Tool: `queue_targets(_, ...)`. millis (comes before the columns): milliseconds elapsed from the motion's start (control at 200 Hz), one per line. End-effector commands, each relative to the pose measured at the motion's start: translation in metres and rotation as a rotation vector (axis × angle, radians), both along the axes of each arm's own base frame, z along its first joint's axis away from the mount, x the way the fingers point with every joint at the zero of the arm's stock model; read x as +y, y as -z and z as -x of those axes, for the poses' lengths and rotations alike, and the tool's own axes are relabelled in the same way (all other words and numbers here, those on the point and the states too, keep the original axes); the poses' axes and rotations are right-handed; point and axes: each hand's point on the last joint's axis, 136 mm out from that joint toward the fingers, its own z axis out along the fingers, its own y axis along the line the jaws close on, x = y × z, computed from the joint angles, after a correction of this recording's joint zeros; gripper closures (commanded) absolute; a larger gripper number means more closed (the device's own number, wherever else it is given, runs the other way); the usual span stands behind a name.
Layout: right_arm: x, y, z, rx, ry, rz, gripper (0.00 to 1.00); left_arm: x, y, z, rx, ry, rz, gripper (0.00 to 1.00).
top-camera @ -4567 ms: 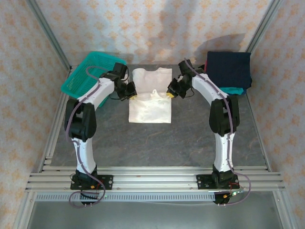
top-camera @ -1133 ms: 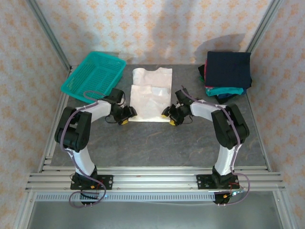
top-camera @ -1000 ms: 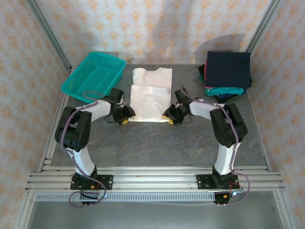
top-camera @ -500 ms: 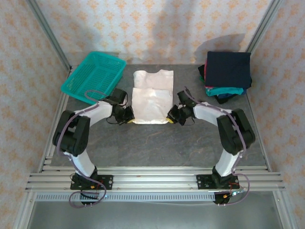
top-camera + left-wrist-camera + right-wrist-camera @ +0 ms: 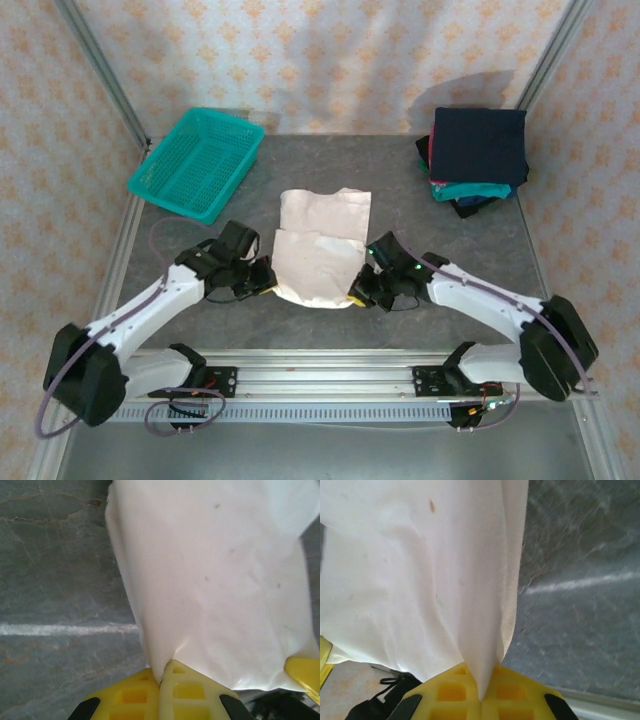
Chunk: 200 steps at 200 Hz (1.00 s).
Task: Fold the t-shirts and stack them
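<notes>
While clamped at both near corners, sitting mid-way across the grey marbled stone-look tabletop (image 5: 400,200): soft white cloth t-shirt (image 5: 318,255), folded down to a rough rectangle, far part flat with a loose overlapping flap, near edge bowed between the two arms.

Left gripper (image 5: 262,283) pressed together on the near left corner. From the left wrist, yellow waffle-grid plastic fingers (image 5: 187,697) meeting on a thin pinch of fabric, with smooth matte cloth fanning out from there, pulled into a few shallow creases and dotted with a couple of tiny specks.

Same deal on the other side: right gripper (image 5: 358,292) squeezed tight on the near right corner. From the right wrist, a doubled fold of cloth running straight down into the seam between the yellow pads (image 5: 452,690), plus one small brownish spot further up the fabric. Mottled grey surface with a pale streak alongside the cloth in both wrist shots.

Off at the far left corner, a teal plastic mesh basket (image 5: 197,163), rectangular, flared walls, sitting at an angle. At the far right corner, well apart from the white one, a stack of folded t-shirts (image 5: 478,150): big navy square on top, teal and pinkish-red edges peeking out underneath, something dark at the bottom.

Can't tell for sure how far off the surface the pinched edge is.
</notes>
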Motion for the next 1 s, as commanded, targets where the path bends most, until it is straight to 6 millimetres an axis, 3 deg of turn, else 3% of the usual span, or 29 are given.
queue_targets(0,-0.009,-0.024,-0.003,-0.019,0.082,0.005,1.00,0.008,-0.016,0.003,0.017,-0.050,-0.020,1.00)
queue_targets(200,-0.003,-0.065,-0.029,-0.110,0.073,-0.022,1.00,-0.005,-0.047,-0.026,-0.018,-0.035,0.017,1.00)
queue_targets(275,-0.005,-0.067,-0.047,-0.110,0.087,-0.017,1.00,-0.004,-0.056,-0.043,-0.027,-0.053,0.039,1.00)
queue_targets(475,-0.009,-0.097,-0.096,-0.176,0.091,-0.046,1.00,0.000,-0.084,-0.087,-0.077,-0.066,0.064,1.00)
queue_targets(736,-0.025,-0.099,-0.148,-0.174,0.115,-0.070,1.00,0.007,-0.084,-0.140,-0.089,-0.076,0.063,1.00)
queue_targets(996,-0.040,-0.092,-0.186,-0.159,0.124,-0.065,1.00,0.010,-0.082,-0.184,-0.100,-0.071,0.043,1.00)
